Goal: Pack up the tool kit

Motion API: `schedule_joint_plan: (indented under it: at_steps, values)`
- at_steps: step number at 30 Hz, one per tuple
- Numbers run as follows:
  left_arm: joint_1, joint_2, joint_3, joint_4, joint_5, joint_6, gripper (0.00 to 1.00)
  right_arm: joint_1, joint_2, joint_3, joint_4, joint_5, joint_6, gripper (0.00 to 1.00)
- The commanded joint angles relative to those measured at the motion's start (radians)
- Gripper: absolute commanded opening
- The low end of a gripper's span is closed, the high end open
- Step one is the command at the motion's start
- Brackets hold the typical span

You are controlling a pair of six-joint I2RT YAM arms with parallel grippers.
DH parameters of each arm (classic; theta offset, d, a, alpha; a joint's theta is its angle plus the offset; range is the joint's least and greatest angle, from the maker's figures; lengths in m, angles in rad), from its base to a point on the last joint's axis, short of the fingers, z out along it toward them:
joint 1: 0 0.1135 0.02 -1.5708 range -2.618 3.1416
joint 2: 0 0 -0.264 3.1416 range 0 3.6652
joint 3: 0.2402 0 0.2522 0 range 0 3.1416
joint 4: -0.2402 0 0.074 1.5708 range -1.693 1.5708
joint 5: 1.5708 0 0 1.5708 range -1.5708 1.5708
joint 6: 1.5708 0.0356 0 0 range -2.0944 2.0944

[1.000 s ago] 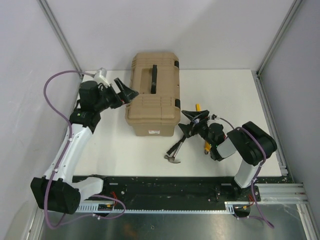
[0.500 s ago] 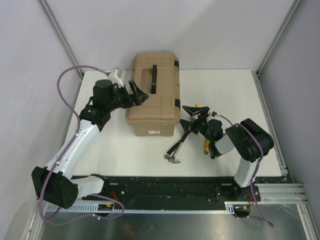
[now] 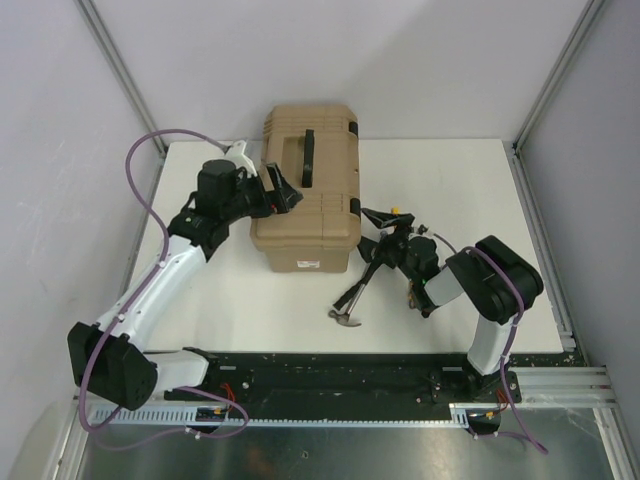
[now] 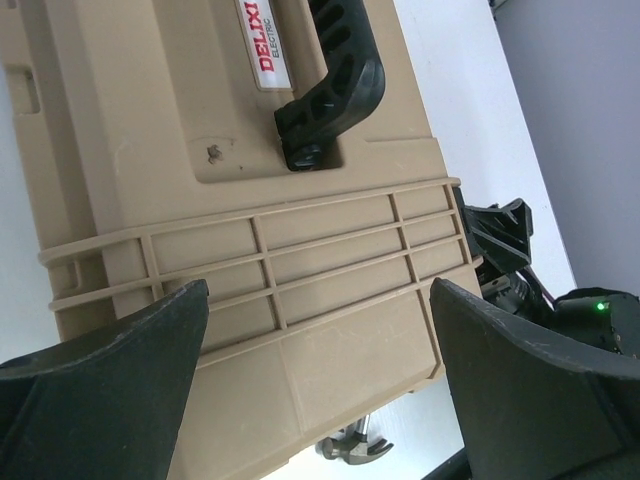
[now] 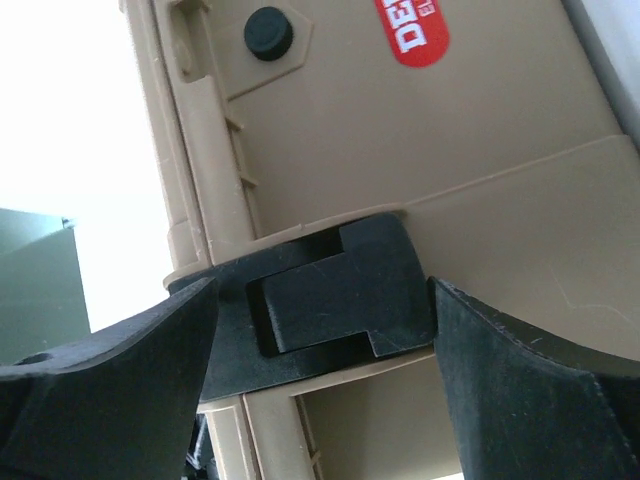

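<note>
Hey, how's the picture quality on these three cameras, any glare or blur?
Top view: even light, soft shadows, toolbox sharp. Left wrist view: lid label readable, near fingers dark and soft-edged. Right wrist view: upper left blown out white; black latch clear, fingers blurred.

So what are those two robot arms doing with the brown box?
Both arms are at the closed tan toolbox. The left end effector is open by its lid, and the right end effector is open around a black side latch. A hammer lies on the table, not yet packed.
</note>
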Motion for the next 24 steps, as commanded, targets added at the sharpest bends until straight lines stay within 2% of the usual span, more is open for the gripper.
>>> schedule_joint_plan:
  at_steps: [1,6,11,16,24]
  values:
    - [-0.030,0.000,-0.013,0.029,-0.035,0.038,0.96,0.014,-0.016,0.032,0.296,0.006,0.036,0.80]
    - [-0.056,-0.009,-0.058,0.027,-0.064,0.061,0.95,0.011,-0.031,0.030,0.296,-0.008,0.035,0.56]
    - [-0.062,-0.027,-0.104,0.026,-0.084,0.068,0.95,0.011,-0.039,0.024,0.295,-0.011,0.026,0.43]
    - [-0.065,-0.031,-0.130,0.025,-0.091,0.072,0.95,0.008,-0.037,0.020,0.294,-0.006,0.014,0.34]
    - [-0.075,-0.029,-0.157,0.018,-0.110,0.088,0.94,-0.011,-0.053,0.017,0.294,-0.005,-0.030,0.31]
